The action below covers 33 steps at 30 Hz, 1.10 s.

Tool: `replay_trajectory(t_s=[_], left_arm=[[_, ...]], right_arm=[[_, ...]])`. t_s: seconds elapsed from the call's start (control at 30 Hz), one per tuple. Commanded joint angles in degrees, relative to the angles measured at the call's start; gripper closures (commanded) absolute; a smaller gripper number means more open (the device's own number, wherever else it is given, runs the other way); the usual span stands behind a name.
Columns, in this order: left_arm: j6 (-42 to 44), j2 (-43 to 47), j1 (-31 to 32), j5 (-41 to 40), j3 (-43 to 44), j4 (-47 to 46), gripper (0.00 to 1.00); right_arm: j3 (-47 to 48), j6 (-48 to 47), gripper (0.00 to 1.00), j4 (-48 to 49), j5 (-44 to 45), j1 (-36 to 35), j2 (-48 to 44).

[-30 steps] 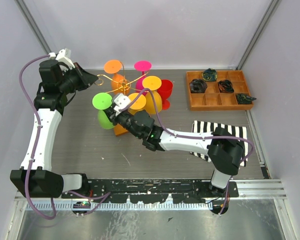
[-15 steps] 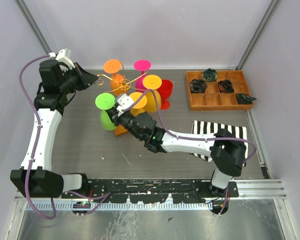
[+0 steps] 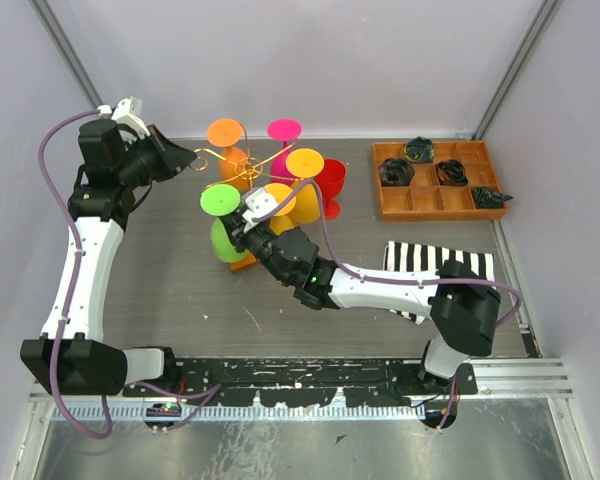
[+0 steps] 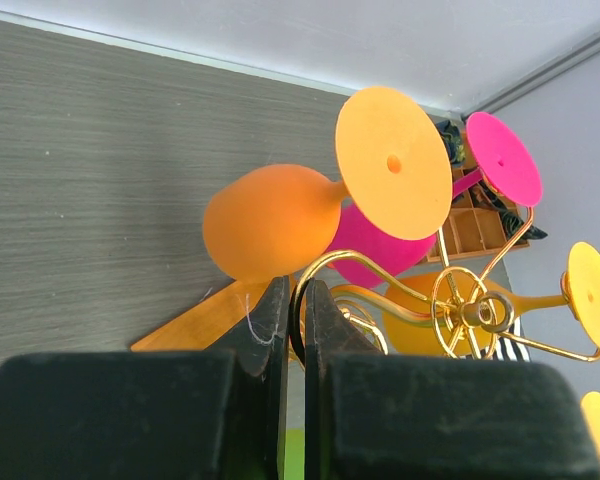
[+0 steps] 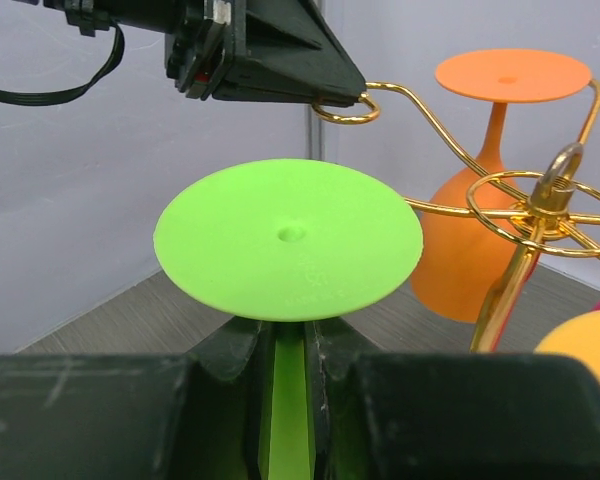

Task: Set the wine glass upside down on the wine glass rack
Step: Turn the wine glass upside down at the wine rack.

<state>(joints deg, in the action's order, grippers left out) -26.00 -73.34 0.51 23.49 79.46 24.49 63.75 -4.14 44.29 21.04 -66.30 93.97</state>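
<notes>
Wine glass [image 5: 288, 238], lime green, was already turned over, its round foot uppermost and its bowl hanging below, carried well above the counter [image 3: 170, 290], its stem already in a wire arm of the rack. Nearest the arm bases a striped cloth [image 3: 435, 262] lay by the right arm. From there the arm reached left to the glass, where the right end effector [image 5: 290, 345] was narrowed onto the green stem just under the foot, gripping it. From above, the wine glass sat at the near-left side of the wine glass rack [image 3: 248, 172], its bowl over the near end of the wooden base [image 3: 242, 262]; whether it touched the base could not be told. Just beyond it, the left end effector [image 4: 295, 300] was pinched shut on the curled tip of one gold scroll arm, apparently steadying the stand. In the right wrist view that curl showed above and behind the green foot, close to it but apart, and it looked unoccupied. Farther back an orange glass [image 3: 226, 132], a pink glass [image 3: 285, 130] and a yellow glass [image 3: 304, 164] hung foot-up from other arms. At the far right stood a wooden tray [image 3: 435, 213] with dark items in some compartments. By this showing the pick-up and inversion were done. What was left, as I judged it, was to release the glass and draw both arms clear.
</notes>
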Motion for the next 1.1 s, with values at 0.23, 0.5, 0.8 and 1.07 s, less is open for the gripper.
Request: replay_trajectory(t_s=[0.23, 0.5, 0.8, 1.07], left_arm=[[1.7, -0.8, -0.5, 0.0, -1.6, 2.8, 1.00], [1.8, -0.8, -0.5, 0.0, -1.6, 2.8, 1.00], [1.9, -0.8, -0.5, -0.1, -1.6, 2.8, 1.00], [2.1, -0.8, -0.5, 1.9, -1.0, 2.2, 0.95]], right_arm=[[4.0, 1.5, 0.76, -3.7, 7.2, -0.4, -2.1], [4.1, 1.9, 0.62, -4.7, 5.3, -0.4, -2.6], [3.1, 3.1, 0.57, -8.7, -3.7, -0.4, -6.3], [3.4, 4.1, 0.55, -20.5, -7.7, -0.4, -10.6]])
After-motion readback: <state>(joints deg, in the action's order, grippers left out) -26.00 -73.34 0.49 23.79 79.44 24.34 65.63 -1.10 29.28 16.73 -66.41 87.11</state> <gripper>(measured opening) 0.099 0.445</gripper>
